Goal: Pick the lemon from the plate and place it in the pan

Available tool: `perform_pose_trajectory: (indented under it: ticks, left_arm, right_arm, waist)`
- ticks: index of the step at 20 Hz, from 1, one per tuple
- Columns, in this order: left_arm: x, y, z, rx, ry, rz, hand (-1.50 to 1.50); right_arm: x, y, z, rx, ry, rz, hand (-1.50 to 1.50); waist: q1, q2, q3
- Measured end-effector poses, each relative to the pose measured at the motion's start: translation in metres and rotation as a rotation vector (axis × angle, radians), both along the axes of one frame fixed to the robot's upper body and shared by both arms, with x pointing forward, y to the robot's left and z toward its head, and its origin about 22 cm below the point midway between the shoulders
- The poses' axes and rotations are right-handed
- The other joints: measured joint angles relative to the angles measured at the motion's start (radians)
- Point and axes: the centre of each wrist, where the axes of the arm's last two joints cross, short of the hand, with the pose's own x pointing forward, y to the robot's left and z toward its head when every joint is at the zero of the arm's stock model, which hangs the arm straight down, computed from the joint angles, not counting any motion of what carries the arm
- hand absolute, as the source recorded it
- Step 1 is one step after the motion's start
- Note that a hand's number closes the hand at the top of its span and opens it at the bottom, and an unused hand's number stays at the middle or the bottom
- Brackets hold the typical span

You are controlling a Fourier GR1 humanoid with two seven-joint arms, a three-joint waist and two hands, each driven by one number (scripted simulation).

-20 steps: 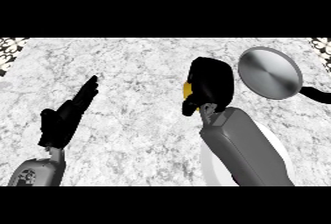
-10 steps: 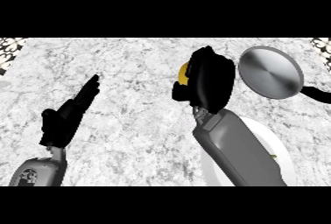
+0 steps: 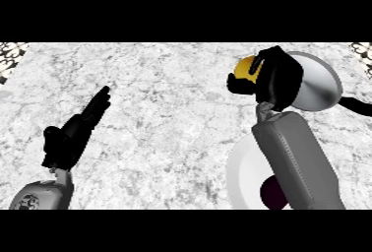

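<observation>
Two robot hands show over the marbled worktop (image 3: 167, 98). The right robot hand (image 3: 276, 81) is curled around the yellow lemon (image 3: 245, 69), holding it at the left rim of the grey pan (image 3: 320, 83), which lies near the worktop's far right corner; the pan's dark handle runs off toward the right edge. The lemon shows only partly between the black fingers. The white plate (image 3: 243, 172) lies at the worktop's near edge, partly hidden by the right forearm. The left robot hand (image 3: 73, 138) rests near the left edge, fingers straight, holding nothing.
</observation>
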Motion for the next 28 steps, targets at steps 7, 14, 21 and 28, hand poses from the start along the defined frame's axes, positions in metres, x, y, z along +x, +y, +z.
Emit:
perform_pose_trajectory:
  ticks: [7, 14, 21, 28]
  left_arm:
    - [0.001, -0.002, -0.007, 0.007, -0.002, -0.004, 0.0]
    - [0.0, -0.004, -0.002, 0.007, -0.008, -0.012, 0.0]
    - [0.008, -0.004, -0.002, 0.002, -0.014, -0.024, 0.0]
    - [0.009, -0.012, -0.003, 0.004, -0.016, -0.035, 0.0]
  right_arm:
    - [0.03, -0.071, -0.023, -0.046, -0.031, -0.098, 1.5]
    - [0.057, -0.132, -0.041, -0.062, -0.04, -0.14, 1.5]
    - [0.065, -0.175, -0.056, -0.064, -0.049, -0.152, 1.5]
    - [0.059, -0.213, -0.066, -0.003, 0.044, -0.227, -1.5]
  waist:
    - [0.001, 0.001, 0.0]
    - [0.013, 0.004, 0.001]
    - [0.02, 0.009, 0.001]
    - [0.034, 0.016, 0.001]
